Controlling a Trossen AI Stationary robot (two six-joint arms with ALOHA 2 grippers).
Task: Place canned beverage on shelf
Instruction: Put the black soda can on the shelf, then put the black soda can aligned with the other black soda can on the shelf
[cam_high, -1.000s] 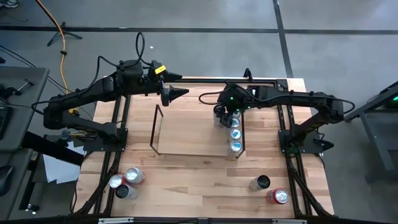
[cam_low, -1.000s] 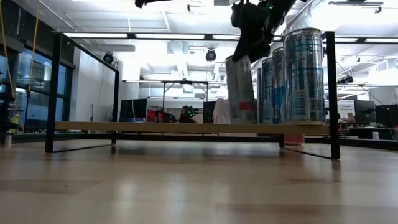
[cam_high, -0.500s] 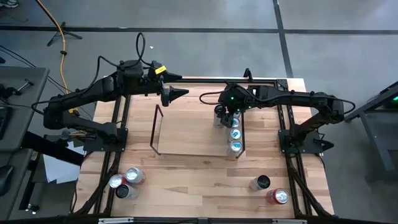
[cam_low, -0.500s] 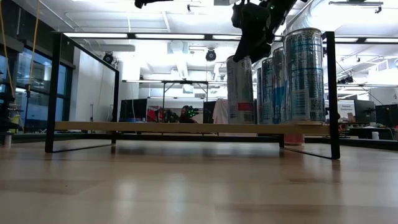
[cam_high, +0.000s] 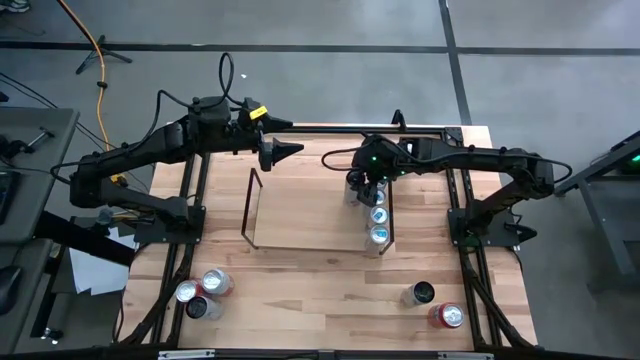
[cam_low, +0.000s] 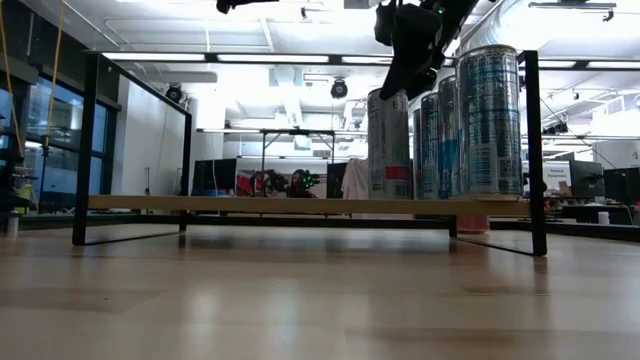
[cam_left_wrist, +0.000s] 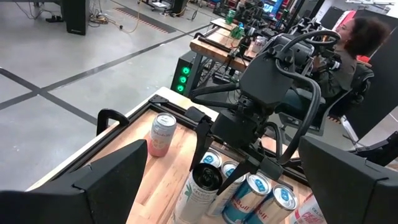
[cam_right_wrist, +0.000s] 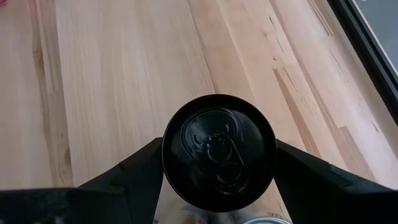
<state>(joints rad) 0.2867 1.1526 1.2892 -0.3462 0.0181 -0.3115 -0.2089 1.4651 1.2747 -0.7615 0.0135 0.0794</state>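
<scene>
the right gripper (cam_right_wrist: 217, 163) hugs a black-top can (cam_right_wrist: 219, 151) standing on the shelf (cam_high: 300, 215) mid-frame beside others, five cans wait below, left gripper (cam_high: 283, 152) gapes.

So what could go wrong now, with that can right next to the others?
The right end effector grips the black-topped can on the shelf, tight beside the blue cans. Opening or lifting off crooked might tip it or knock its neighbours, which stand near the shelf's end.
</scene>
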